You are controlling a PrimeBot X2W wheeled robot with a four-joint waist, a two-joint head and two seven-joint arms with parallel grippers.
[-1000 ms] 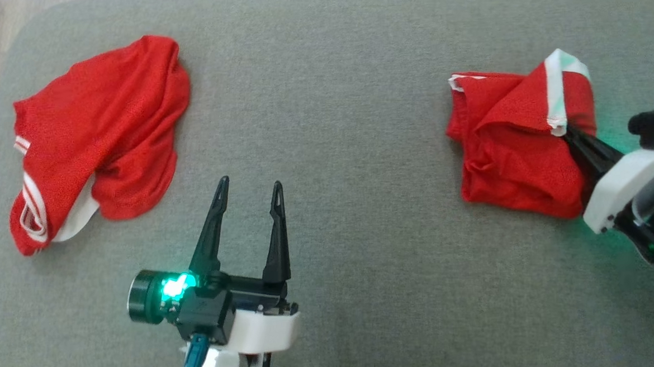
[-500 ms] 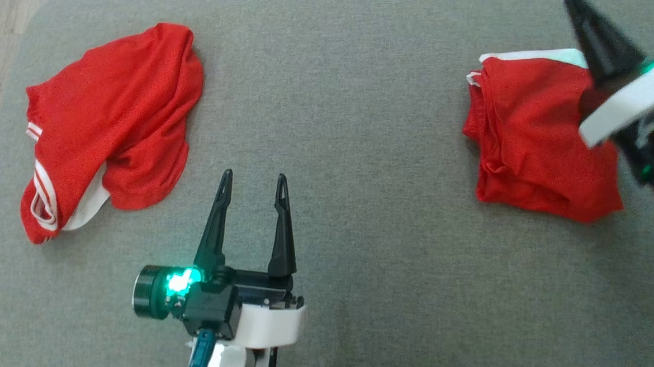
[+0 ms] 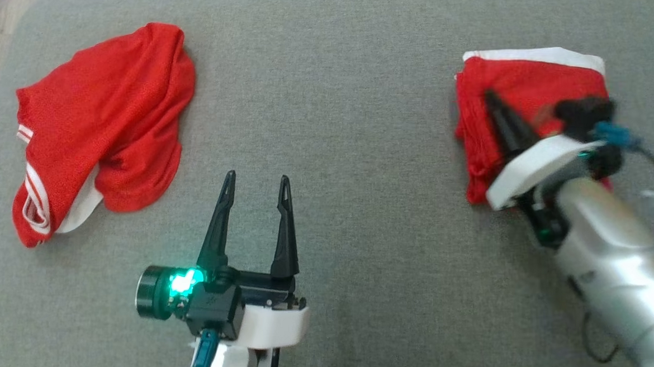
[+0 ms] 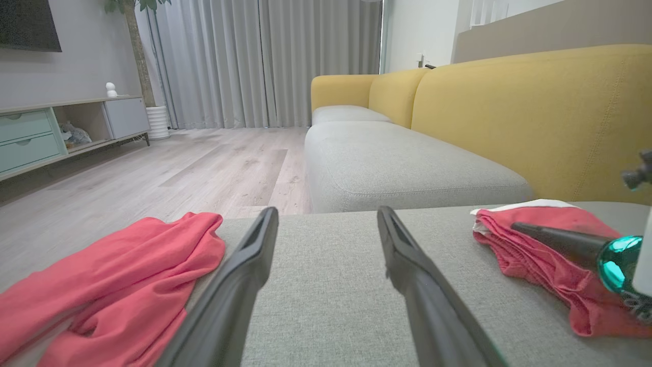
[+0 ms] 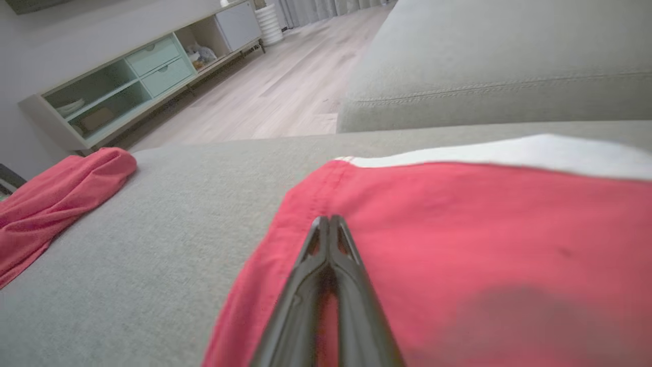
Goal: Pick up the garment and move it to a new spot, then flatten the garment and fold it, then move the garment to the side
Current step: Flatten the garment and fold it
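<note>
Lying folded, the garment point(image 3: 528, 78) underlies the closed right jaws.

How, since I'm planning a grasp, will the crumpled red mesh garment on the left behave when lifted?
Likely floppy: the crumpled red mesh garment lies in soft folds, so it should drape from one pinch. Probably light: thin fabric. It may drag on the textured grey cushion.

The folded red cloth garment with white trim point(image 3: 529, 80) is looking soft and matt; the grey sofa cushion point(image 3: 344, 93) is showing a coarse woven fabric, rough and dull.
</note>
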